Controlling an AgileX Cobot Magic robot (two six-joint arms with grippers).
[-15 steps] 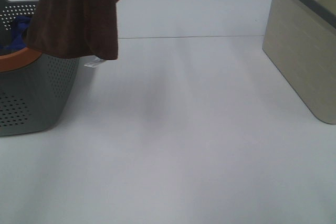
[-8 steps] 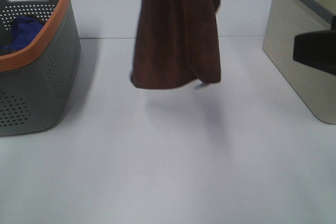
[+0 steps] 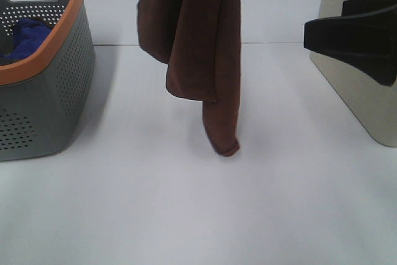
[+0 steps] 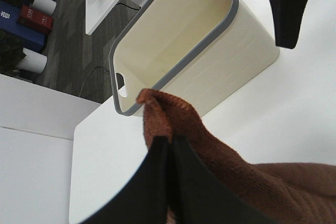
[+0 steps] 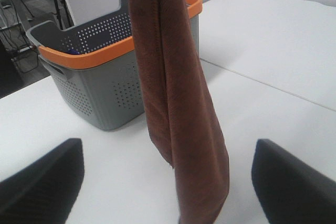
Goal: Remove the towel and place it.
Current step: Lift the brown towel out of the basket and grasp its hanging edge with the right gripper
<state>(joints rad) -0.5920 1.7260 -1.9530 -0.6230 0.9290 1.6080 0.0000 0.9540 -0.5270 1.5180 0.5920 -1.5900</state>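
**Towel hangs from the left gripper, right gripper open and facing it**

The left gripper [image 4: 169, 145] is pinched tight on a bunched fold of the towel [image 3: 198, 41]. A small peak of cloth stands out past its fingertips and the rest falls away below it. The gripper itself sits above the top edge of the high view. Straight down from that grip the dark reddish-brown cloth hangs as a long, narrow drape. Its long axis is vertical, and its lowest tip is close above the table [image 3: 186, 228]; whether it touches I cannot tell.

The right gripper [image 5: 167, 150] is spread wide and holds nothing. The towel lies directly ahead of it, centred on the gap between its fingers but apart from them. For the placing step, I judge the left arm has the carrying job. The right arm is the free one and is lined up to take the hanging end if a second grip is wanted.

Beyond the towel from the right gripper stands the grey basket [image 3: 56, 41] with the orange rim, and a blue cloth [image 3: 25, 35] lies inside it. Beside the right gripper, on the side away from the towel, stands the cream bin [image 4: 210, 51]. The left wrist view looks into it and shows nothing there.
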